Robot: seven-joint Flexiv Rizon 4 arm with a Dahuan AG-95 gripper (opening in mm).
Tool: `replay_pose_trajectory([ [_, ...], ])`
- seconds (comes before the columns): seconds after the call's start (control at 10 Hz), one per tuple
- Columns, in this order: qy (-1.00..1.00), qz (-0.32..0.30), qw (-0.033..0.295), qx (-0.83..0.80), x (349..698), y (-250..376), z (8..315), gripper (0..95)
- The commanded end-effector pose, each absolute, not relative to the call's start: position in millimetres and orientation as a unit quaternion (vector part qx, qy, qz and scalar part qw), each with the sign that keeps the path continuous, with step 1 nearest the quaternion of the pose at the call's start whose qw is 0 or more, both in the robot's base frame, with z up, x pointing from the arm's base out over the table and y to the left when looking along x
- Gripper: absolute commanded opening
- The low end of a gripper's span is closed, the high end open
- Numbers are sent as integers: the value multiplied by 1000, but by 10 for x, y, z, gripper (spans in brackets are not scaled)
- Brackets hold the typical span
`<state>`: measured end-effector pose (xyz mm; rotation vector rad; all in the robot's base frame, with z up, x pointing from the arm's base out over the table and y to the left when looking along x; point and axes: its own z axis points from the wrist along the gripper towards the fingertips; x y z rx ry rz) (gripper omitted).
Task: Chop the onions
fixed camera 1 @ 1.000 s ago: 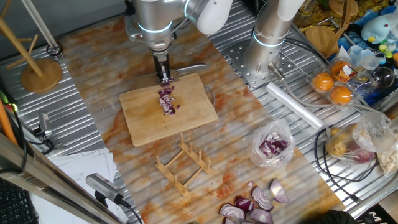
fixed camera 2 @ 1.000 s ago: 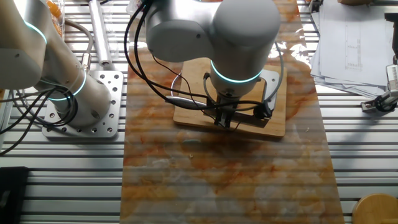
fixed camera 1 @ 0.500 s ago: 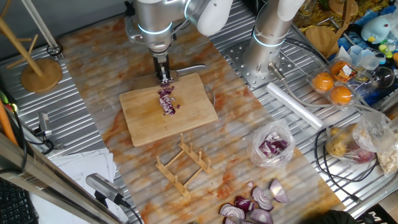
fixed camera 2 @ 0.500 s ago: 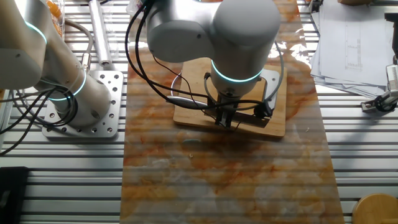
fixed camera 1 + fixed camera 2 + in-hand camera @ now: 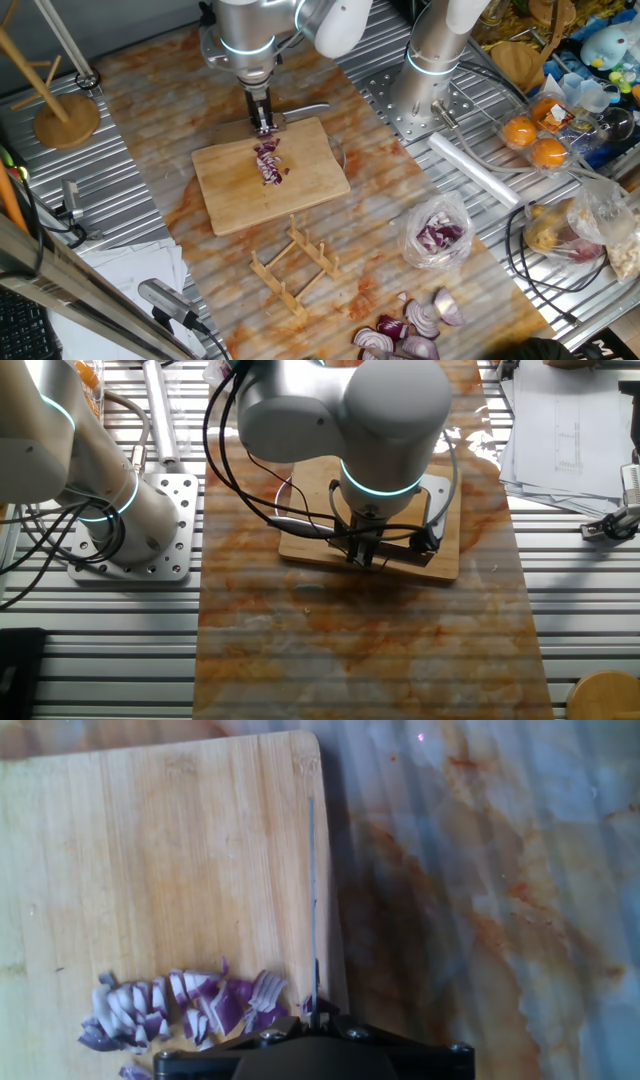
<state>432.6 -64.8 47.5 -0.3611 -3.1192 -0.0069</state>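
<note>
A little heap of chopped purple-white onions (image 5: 268,160) lies in the middle of the wooden cutting board (image 5: 230,190). In the hand view the onions (image 5: 190,1010) sit at the lower left, just left of the knife (image 5: 313,900). The knife is seen edge-on as a thin dark line near the board's (image 5: 150,850) right edge. My gripper (image 5: 265,126) is shut on the knife and stands at the board's far edge, behind the heap. In the other fixed view the gripper (image 5: 362,556) is over the board (image 5: 440,563), and the arm hides the onions.
A wooden slat rack (image 5: 295,262) lies in front of the board. A clear bag of purple chunks (image 5: 438,235) and larger onion wedges (image 5: 415,330) are at the front right. A wooden stand (image 5: 65,115) is at the left, and a second arm's base (image 5: 430,85) is at the back right.
</note>
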Motion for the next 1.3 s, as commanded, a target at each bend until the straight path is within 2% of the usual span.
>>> replay_pose_trajectory([
  [0.1, -993, 0, -3, -116, 4329, -634, 387, 0],
  [0.4, -994, 2, -2, -113, 4327, -631, 383, 0],
  [0.7, -994, 8, -11, -110, 4325, -662, 164, 0],
  [1.3, -994, 16, -17, -104, 4337, -691, 61, 0],
])
